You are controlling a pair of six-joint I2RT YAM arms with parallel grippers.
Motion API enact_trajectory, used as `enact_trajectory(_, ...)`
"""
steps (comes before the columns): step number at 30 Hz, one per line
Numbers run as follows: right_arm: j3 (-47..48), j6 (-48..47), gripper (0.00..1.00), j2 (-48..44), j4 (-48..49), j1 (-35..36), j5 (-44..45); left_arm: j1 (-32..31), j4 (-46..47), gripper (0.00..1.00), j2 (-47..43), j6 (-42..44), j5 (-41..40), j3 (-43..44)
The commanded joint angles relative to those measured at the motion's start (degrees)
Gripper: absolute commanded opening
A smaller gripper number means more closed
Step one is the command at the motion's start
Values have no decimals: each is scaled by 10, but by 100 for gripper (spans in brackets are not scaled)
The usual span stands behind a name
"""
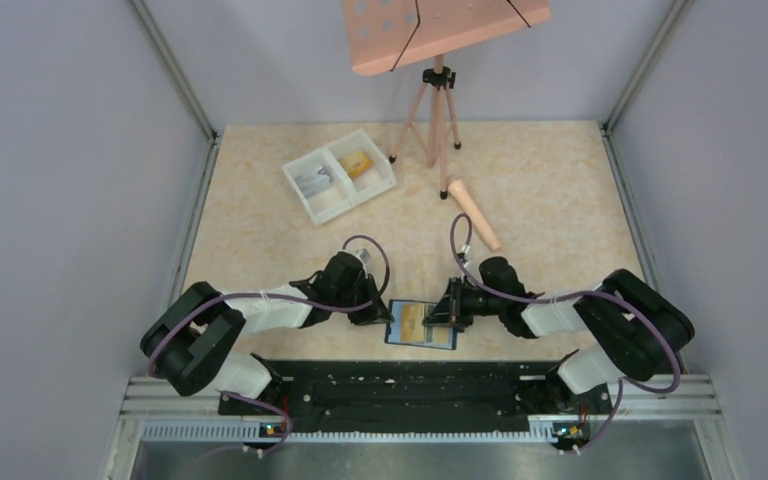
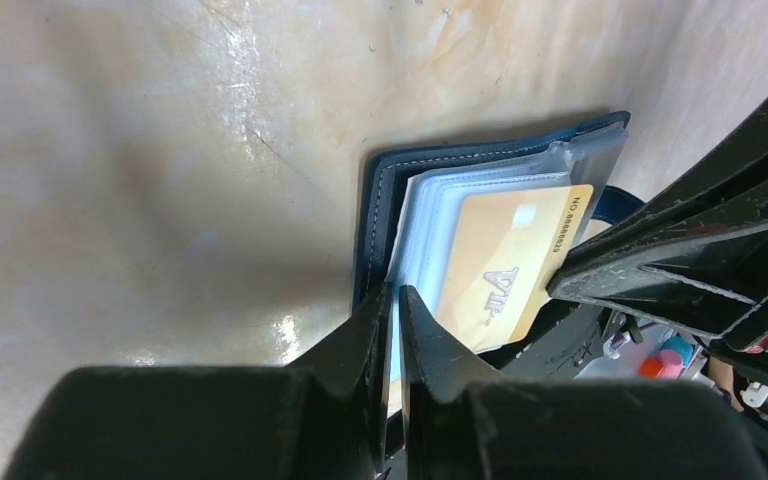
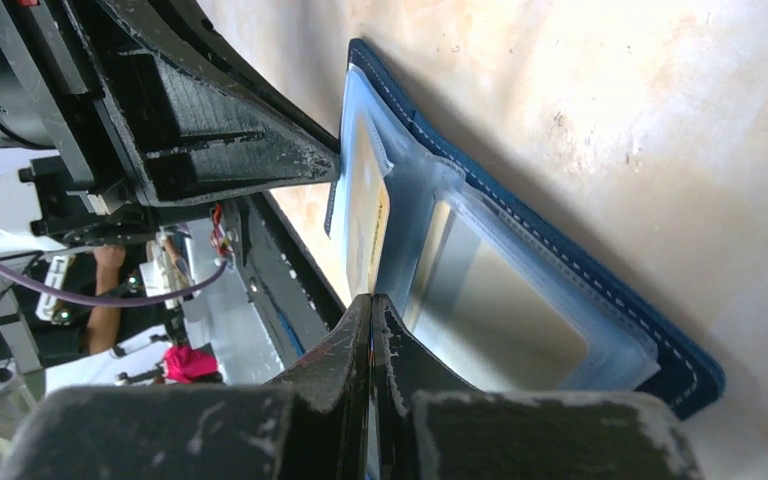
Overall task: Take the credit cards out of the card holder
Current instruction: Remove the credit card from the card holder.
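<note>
Left wrist view reads "VIP" and "NO." plus blurred digits on a yellow credit card (image 2: 500,260) in the open blue card holder (image 2: 378,200), which lies at the table's (image 1: 560,180) near edge. Left gripper (image 2: 393,295) pinches its clear sleeve. Right gripper (image 3: 371,300), pressed together, touches the card's edge. White tray (image 1: 326,216), tripod (image 1: 438,110) and peach cylinder (image 1: 474,213) sit well beyond.

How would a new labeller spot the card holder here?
On the beige table, look to the near edge, where the left arm and right arm reach toward each other. The card holder lies open between their jaws: dark blue with white stitching and clear sleeves, a gold card in one. Unlike the white two-compartment tray at the far side, it is flat and book-like.
</note>
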Motion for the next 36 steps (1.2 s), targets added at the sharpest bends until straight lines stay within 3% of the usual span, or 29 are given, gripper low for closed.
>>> enact_trajectory(1, 30, -51, 0, -62, -89, -4, 30, 0, -62, 13, 10, 12, -39, -11)
enact_trajectory(15, 55, -106, 0, -195, -271, -48, 51, 1, -86, 16, -13, 15, -38, 6)
enact_trajectory(21, 84, -140, 0, -241, -336, -60, 27, 1, -147, 36, -53, 39, -38, 62)
enact_trajectory(30, 115, -223, 0, -250, -343, -61, -115, 1, -237, 43, -117, 131, -18, 173)
enact_trajectory(36, 117, -229, 0, -237, -307, -60, -231, 1, -231, 42, -127, 219, 106, 205)
